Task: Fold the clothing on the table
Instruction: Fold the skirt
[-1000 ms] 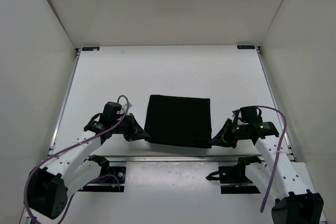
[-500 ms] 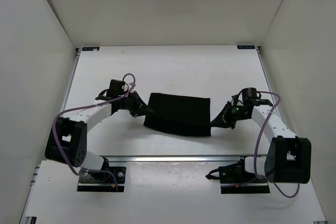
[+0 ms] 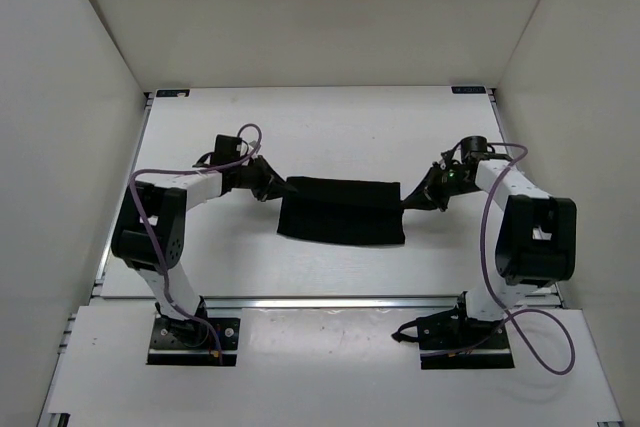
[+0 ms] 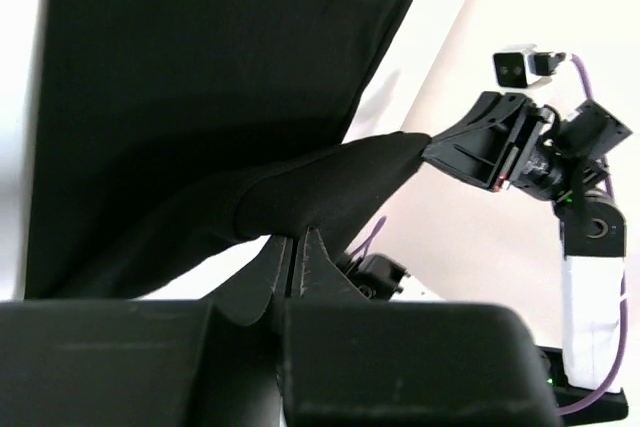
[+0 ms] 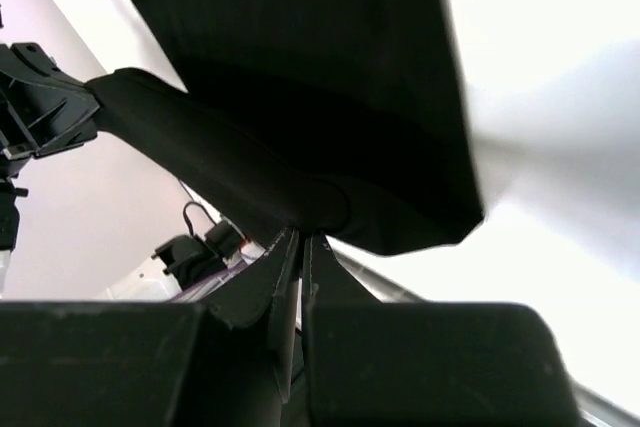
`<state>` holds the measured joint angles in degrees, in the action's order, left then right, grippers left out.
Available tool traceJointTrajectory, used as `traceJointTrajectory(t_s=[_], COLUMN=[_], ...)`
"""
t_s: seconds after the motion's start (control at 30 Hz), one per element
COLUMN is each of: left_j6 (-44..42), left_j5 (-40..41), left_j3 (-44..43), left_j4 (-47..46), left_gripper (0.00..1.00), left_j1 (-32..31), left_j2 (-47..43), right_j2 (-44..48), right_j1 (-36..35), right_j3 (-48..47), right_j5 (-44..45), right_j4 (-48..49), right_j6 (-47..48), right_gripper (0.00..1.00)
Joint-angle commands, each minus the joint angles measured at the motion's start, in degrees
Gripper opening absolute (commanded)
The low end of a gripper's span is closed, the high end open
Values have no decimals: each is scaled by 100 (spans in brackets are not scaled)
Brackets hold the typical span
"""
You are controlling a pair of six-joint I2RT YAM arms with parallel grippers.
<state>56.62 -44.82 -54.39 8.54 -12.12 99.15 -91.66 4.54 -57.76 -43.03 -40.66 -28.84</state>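
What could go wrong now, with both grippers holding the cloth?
1. The left gripper and right gripper each pinch only a thin bit of the clothing; either could slip and skew the fold.
2. The edge spanning them looks bunched and may land creased on the table.

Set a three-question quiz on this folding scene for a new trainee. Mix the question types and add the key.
1. Fill the gap: in the top view, the left gripper is shut on the ___ end of the clothing.
2. True or false: the right gripper hangs open, clear of the clothing.
3. Pick one. The part of the clothing that is not held lies: A, on the table; B, draped over an arm; C, hanging off the table's near edge.

Key: 1 left; 2 false, it is pinched shut on the clothing's other end; 3 A.
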Motion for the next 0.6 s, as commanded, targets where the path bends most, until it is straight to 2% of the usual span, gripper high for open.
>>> traceJointTrajectory(t_s=[0.0,0.03,0.07,0.1,0.13,0.17,0.23,0.3,0.47,0.57], left_j6=[373,376,620,901,1025,1401,1711,1677,1414,887], left_j5=[-36,-36,-45,-88,-132,-219,-238,-221,-203,-220], left_j3=[-273,-274,-352,-396,-440,-458,-685,-731,191,413], left_j4=[-595,-703,-791,-1375,-1816,-2360,-2654,-2533,-2567,-2279], left_gripper=[19,19,35,44,46,47,50,51,50,48], left_j1=[227,228,271,332,350,403,438,465,561,500], left_j2=[303,306,489,647,814,955,1044,1019,404,385], right_j2=[-525,-529,-694,-748,-835,-801,-661,-476,-467,-362], right_j1=[13,12,-23,-5,30,47,153,310,180,-215], right_j3=[-470,-473,-621,-675,-684,-649,-527,-508,-799,-658], right_j5=[-125,-127,-327,-486,-496,-636,-575,-322,548,1216], right_j4=[233,287,435,837,1241,1706,2323,2441,958,700], right_j6=[64,63,19,-120,-218,-427,-823,-912,167,913], right_gripper=[2,2,14,27,31,33,34,45,45,45])
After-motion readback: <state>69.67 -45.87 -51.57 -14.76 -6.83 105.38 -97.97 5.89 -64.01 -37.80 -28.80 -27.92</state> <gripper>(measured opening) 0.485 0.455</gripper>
